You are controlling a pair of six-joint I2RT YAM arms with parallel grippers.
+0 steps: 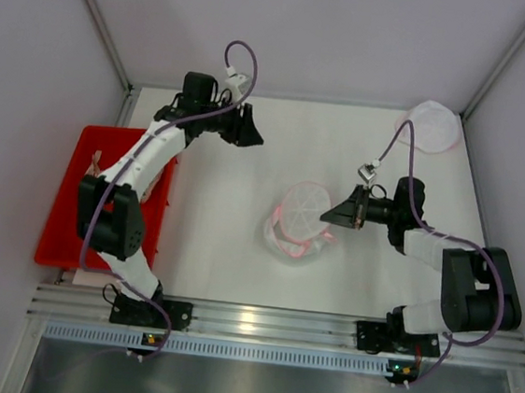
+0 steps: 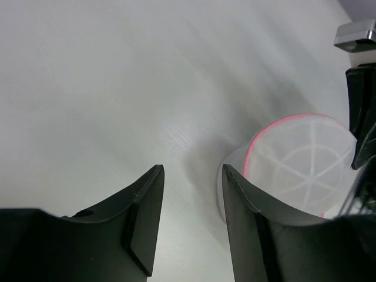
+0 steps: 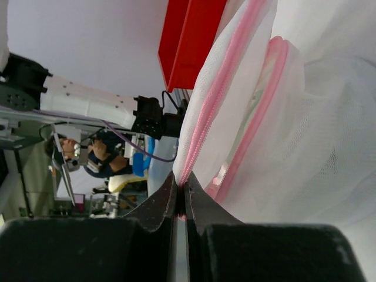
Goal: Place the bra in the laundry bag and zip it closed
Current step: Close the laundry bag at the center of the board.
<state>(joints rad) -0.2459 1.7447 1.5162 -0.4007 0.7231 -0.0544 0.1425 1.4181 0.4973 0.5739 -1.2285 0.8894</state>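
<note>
The laundry bag (image 1: pixel 302 221) is round white mesh with a pink zipper and stands mid-table, its lid part tipped up. My right gripper (image 1: pixel 328 217) reaches it from the right. In the right wrist view this gripper (image 3: pixel 181 183) is shut on the pink zipper edge of the bag (image 3: pixel 305 117). My left gripper (image 1: pixel 250 131) hovers back-left of the bag. In the left wrist view it (image 2: pixel 192 170) is open with only bare table between the fingers, and the bag (image 2: pixel 299 164) lies beyond it to the right. The bra does not show plainly; I cannot tell whether it is inside the bag.
A red bin (image 1: pixel 62 222) sits at the table's left edge under the left arm. A second white mesh bag (image 1: pixel 432 127) lies at the back right corner. Grey walls enclose the table on three sides.
</note>
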